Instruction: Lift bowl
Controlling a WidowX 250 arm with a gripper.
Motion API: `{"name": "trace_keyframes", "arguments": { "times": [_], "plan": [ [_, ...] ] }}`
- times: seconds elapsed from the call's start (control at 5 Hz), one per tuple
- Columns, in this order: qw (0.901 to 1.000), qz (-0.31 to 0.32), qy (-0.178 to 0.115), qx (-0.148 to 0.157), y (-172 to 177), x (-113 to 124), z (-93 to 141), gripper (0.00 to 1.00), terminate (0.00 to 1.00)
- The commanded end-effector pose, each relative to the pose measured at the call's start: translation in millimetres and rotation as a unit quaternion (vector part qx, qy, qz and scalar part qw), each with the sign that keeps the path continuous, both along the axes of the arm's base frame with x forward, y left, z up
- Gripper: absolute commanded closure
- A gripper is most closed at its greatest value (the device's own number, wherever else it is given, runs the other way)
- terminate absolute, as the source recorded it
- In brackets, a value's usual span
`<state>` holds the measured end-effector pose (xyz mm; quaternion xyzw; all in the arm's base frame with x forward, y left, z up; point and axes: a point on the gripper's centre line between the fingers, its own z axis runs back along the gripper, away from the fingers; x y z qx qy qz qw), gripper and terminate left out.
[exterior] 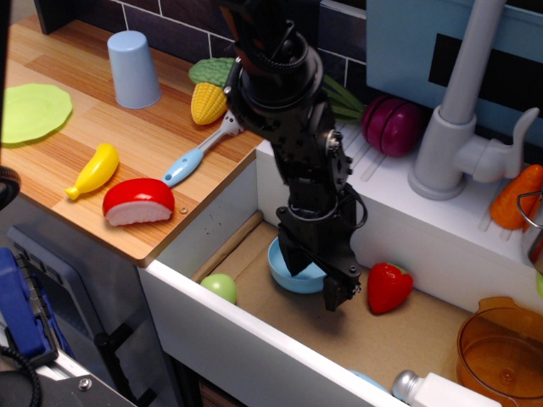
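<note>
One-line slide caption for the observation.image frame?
Black robot gripper lowered over the light blue bowl in the white sink basin, red toy pepper beside it.

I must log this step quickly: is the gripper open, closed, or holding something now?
Gripper: open, jaws spread on either side of the right rim of the blue bowl in the sink, holding nothing yet.

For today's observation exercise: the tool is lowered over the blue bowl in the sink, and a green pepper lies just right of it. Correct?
Not quite. The pepper is red, as observation.image shows. The tool is indeed lowered over the blue bowl in the sink.
</note>
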<state>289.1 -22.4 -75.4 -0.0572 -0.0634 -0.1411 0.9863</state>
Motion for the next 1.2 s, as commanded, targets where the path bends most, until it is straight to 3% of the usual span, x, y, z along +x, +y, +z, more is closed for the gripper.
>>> {"name": "trace_keyframes", "arguments": {
  "times": [0.0,0.2,0.4,0.6,0.8,1.0],
  "plan": [
    [0.9995,0.013,-0.015,-0.022,3.4,10.0,-5.0,1.0,0.0],
    [0.9996,0.022,-0.01,-0.016,1.8,12.2,-0.3,1.0,0.0],
    [0.9985,0.054,-0.001,0.014,-1.8,10.8,15.1,1.0,0.0],
    [0.9949,0.081,-0.002,0.061,-0.6,11.7,51.6,1.0,0.0],
    [0.9878,0.124,-0.036,0.088,1.3,12.9,79.7,1.0,0.0],
    [0.9832,0.136,-0.052,0.11,3.2,16.6,93.8,1.0,1.0]
  ]
}}
